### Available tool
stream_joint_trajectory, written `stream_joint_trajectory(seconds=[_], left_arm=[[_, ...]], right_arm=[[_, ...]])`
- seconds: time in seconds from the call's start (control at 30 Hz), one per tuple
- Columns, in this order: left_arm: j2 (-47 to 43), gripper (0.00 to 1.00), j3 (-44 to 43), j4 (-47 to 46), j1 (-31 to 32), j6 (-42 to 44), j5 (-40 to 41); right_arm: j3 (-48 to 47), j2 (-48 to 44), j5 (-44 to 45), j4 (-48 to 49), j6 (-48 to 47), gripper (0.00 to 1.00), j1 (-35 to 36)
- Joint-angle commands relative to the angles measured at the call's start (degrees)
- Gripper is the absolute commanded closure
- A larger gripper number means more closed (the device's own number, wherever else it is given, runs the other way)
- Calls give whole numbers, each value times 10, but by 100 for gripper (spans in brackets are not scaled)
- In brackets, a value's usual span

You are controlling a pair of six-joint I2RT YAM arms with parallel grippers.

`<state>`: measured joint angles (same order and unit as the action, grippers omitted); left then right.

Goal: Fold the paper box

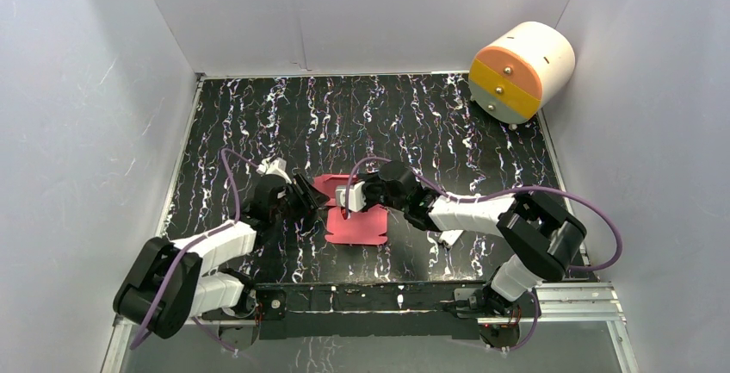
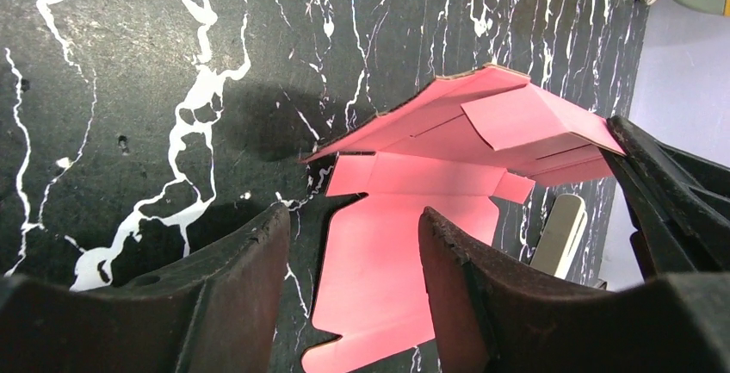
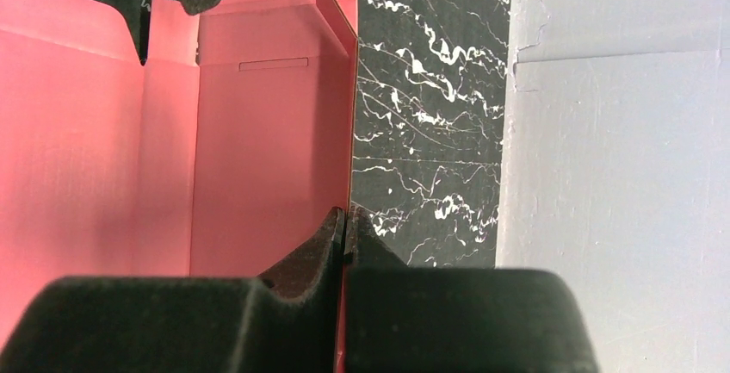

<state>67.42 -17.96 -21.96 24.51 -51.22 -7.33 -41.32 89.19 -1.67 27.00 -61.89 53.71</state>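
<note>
Pink-red thin card, the half-flat paper box (image 1: 361, 228) lies on the black marbled table (image 1: 430, 132) between both arms, one raised flap pinched in the right gripper's (image 3: 346, 228) closed jaws, the left gripper (image 2: 355, 218) parted, empty, just beside its left edge.

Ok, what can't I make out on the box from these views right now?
- Top view: the middle of the paper box, under the right gripper and its wrist.
- Left wrist: its near end, cut by the bottom edge and behind the fingers of the left gripper.
- Right wrist: its left side, cut off by the frame edge.
</note>
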Motion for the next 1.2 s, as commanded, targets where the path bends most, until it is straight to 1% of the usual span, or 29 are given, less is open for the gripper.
stream_joint_trajectory(seconds=[0.0,0.33,0.53,0.63,0.77,0.9,1.03,1.17], left_arm=[[20,47,6,-83,2,-6,-5],[87,54,3,-141,3,-1,-10],[116,58,2,-161,4,-7,-19],[119,62,1,-170,7,-12,-29],[115,70,3,-179,16,-21,-27],[102,76,3,-184,23,-26,-29],[92,77,1,-184,27,-23,-27],[104,77,-4,-187,31,-17,-30]], right_arm=[[10,-20,-4,46,0,100,5],[11,-18,-7,54,-3,100,7],[9,-13,-6,56,-6,100,7],[7,-6,-4,58,-8,100,7],[4,0,-5,60,-8,100,8],[4,3,-5,65,-10,100,8],[4,6,-6,61,-16,100,7],[10,8,-9,69,-20,100,8]])
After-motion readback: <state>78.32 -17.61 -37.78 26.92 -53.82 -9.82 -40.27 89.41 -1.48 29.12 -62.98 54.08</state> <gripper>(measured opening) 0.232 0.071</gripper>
